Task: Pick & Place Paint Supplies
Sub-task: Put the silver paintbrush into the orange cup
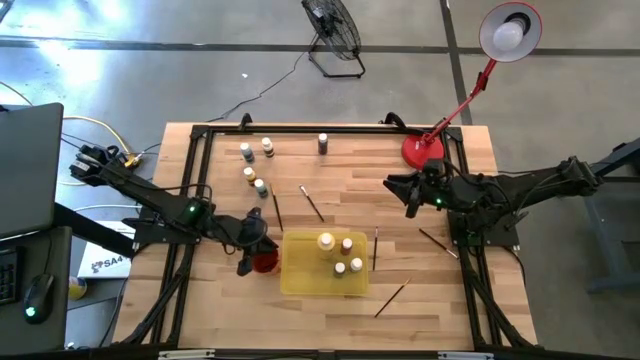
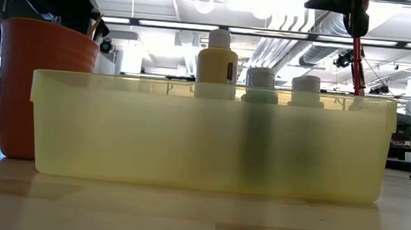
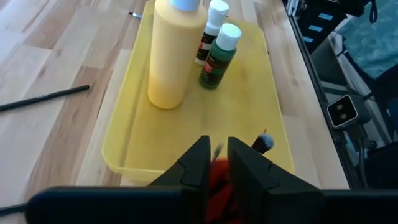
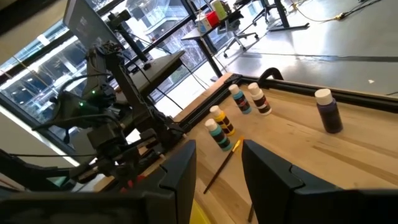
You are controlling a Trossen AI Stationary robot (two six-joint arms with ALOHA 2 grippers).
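Your left gripper (image 3: 215, 163): fingers nearly together with a narrow gap, a brush (image 3: 263, 143) tip showing just past them, right above the red cup (image 1: 264, 262) | your right gripper (image 4: 216, 171): fingers spread, empty, over bare table near the lamp base (image 1: 422, 150) | four bottles (image 1: 326, 242) stand in the yellow tray (image 1: 300, 275); five more bottles (image 1: 261, 187) and loose brushes (image 1: 312, 204) on the wood.

The tray (image 3: 127, 134) is translucent yellow. In it stand a big yellow bottle (image 3: 169, 53) and a green bottle (image 3: 217, 61), both white-capped. The cup (image 2: 37, 81) is orange-red. The table (image 1: 430, 290) is pale striped wood. A far bottle (image 4: 328, 112) is dark purple.
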